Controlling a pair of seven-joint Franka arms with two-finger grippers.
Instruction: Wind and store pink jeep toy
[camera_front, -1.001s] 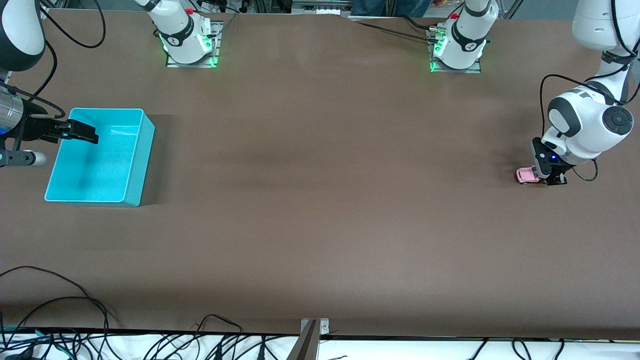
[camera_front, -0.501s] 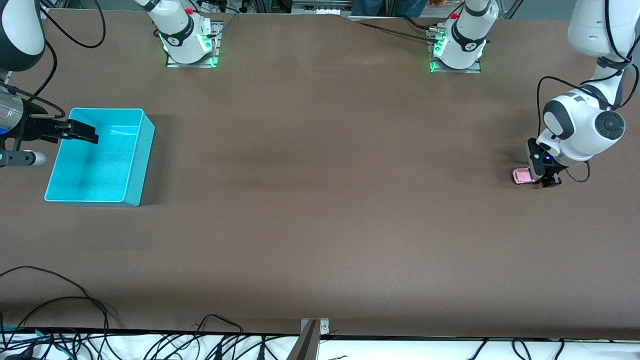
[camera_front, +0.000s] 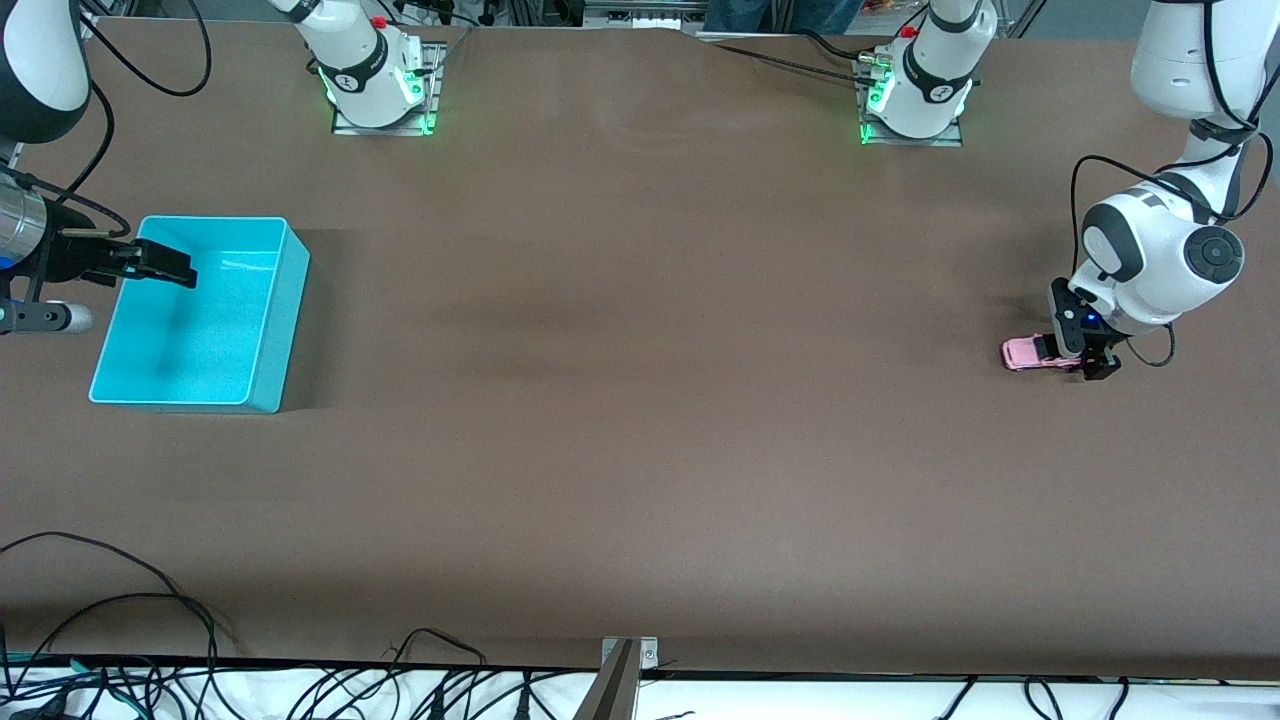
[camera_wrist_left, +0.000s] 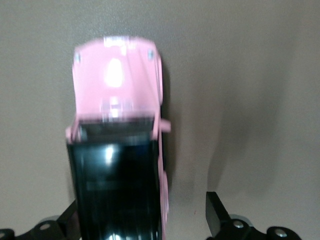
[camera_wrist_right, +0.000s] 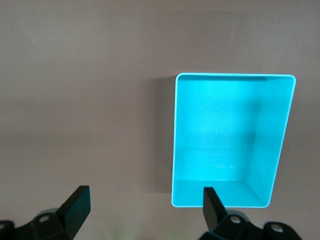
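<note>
The brown cloth-covered table (camera_front: 640, 400) carries only two objects, set at its two ends; the long bare stretch between them reads as a runway for the wound toy, and nothing stands in that path. The turquoise open-topped rectangular plastic bin (camera_front: 200, 315) sits empty at the right arm's end, evidently the storage place. The right gripper (camera_front: 160, 265) waits over the bin's rim, its black fingers spread wide with nothing between them, as the right wrist view confirms. The left gripper (camera_front: 1085, 355) is down at table level at the left arm's end, set over the rear of the small boxy light-pink jeep toy with a black roof panel (camera_front: 1028, 353); in the left wrist view the jeep (camera_wrist_left: 117, 145) lies between spread fingers, one close against its side, the other clearly apart, so it appears unclamped. The toy rolls on its wheels on the cloth, bonnet toward the bin; winding seems done, storing not yet begun. Loose cables (camera_front: 120, 620) lie along the table's near edge, clear of the work.
</note>
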